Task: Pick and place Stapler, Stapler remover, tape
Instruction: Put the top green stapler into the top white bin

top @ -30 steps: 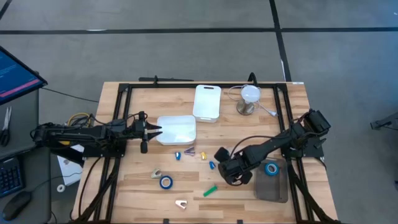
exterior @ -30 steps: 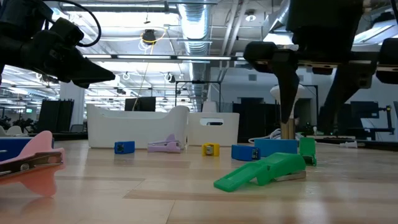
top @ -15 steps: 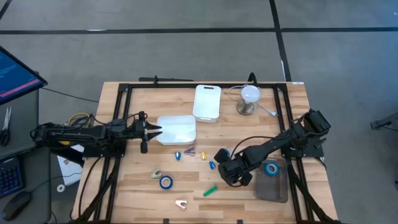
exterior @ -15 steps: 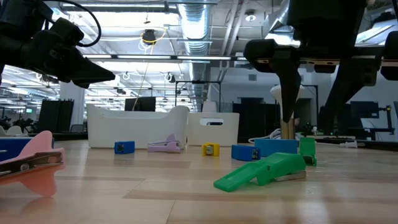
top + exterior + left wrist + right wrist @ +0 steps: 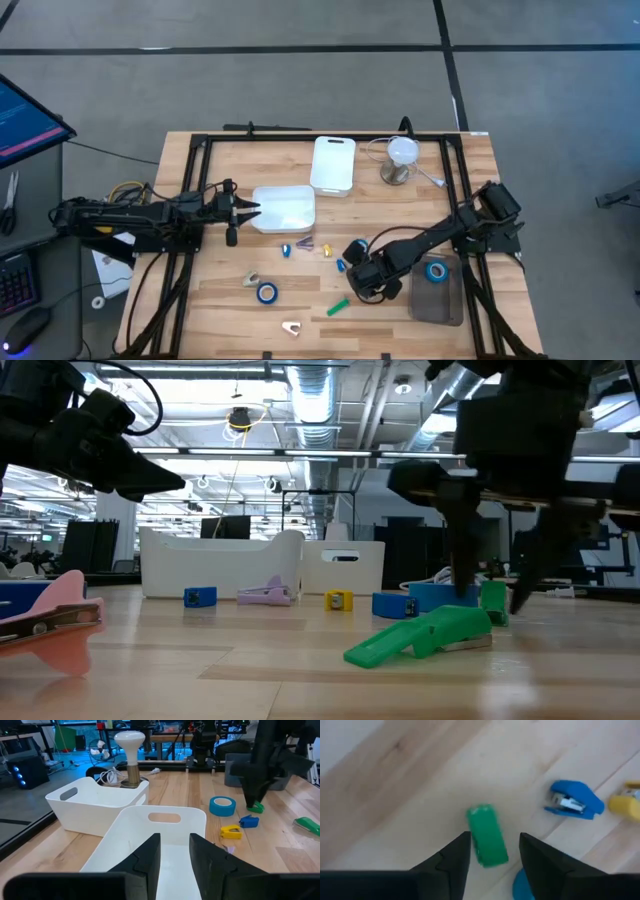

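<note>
The pale wooden counter (image 5: 225, 300) fills the middle of the high view. Right of centre, the right hand (image 5: 362, 285) hangs empty, fingers parted, above a small green plastic stapler block (image 5: 487, 841); judging by this, the pick step is in hand, and next it must descend and close. The left hand (image 5: 243, 211), slightly open, waits at a white plastic tub (image 5: 285, 208). A blue tape roll (image 5: 266, 292) lies lower left.

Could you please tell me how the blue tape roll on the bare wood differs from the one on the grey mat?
The roll on the wood is darker blue; the roll on the mat is lighter. The roll on the wood lies left of the green stapler; the roll on the mat lies right of it. Both lie flat.
</note>
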### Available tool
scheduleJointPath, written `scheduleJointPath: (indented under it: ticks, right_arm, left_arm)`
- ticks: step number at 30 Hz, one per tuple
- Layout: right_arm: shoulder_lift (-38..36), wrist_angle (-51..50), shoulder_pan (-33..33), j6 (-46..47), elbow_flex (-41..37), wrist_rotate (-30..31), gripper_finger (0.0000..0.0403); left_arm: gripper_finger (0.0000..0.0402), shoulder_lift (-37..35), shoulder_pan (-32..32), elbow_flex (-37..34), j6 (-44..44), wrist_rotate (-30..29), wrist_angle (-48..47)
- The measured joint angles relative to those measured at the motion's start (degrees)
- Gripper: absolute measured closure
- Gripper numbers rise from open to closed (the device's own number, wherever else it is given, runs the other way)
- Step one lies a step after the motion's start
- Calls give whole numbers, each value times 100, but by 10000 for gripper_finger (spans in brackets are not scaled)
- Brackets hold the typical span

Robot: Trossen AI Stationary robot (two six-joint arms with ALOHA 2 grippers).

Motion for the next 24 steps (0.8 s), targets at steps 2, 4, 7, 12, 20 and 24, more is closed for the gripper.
scheduleJointPath:
  ticks: [2,4,7,12,20,24]
  right_arm:
    - [-2,8,-4,10,-3,8,266]
    - [0,41,-5,22,-3,6,293]
    - [-2,40,-5,23,-3,-2,340]
    - [-2,50,-5,47,4,-14,354]
    - [-2,-292,-137,132,603,399,354]
    - [-2,-871,-367,134,1189,771,354]
  left_arm:
    - [307,41,0,0,-7,0,10]
    - [307,65,-1,2,-9,0,-3]
    - [307,113,-1,7,-11,0,-13]
    - [307,142,-1,7,-11,0,10]
    - [307,142,0,7,-11,0,8]
    - [307,142,-1,7,-11,0,6]
